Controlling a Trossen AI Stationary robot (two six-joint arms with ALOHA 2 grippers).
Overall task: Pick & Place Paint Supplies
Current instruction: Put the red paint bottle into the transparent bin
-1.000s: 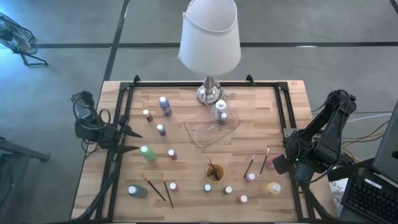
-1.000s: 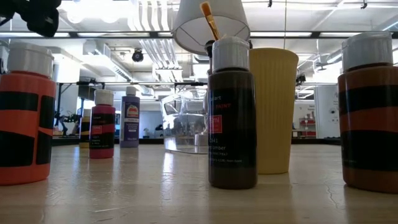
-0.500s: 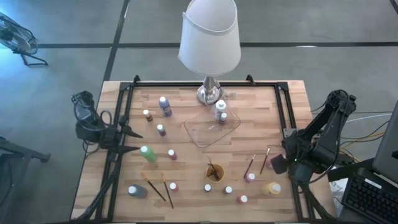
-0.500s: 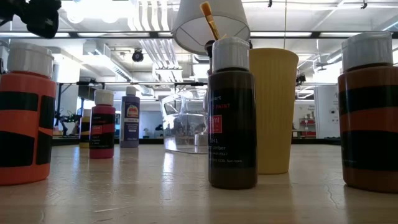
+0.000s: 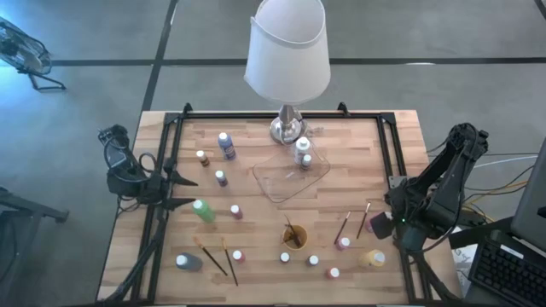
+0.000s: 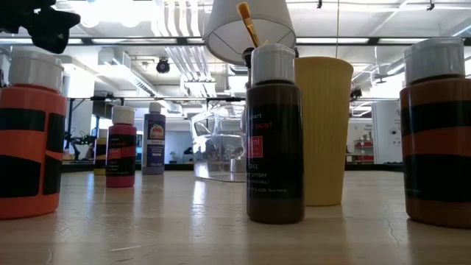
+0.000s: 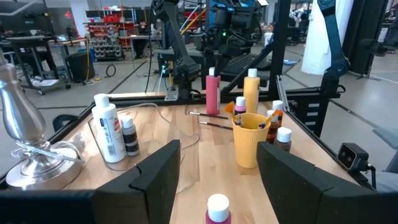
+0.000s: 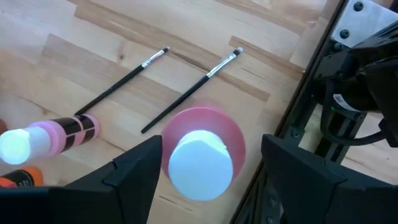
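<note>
Right gripper lowered slightly, straddling pink bottle (fingers apart).

I see small white-capped paint bottles standing scattered upright across the wood; two thin dark-handled brushes lie side by side near a pink white-capped bottle.

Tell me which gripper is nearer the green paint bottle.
Left. The left gripper sits just beside the green paint bottle, at the table's left edge. The right gripper is across the table at its right edge, over a pink bottle.
</note>
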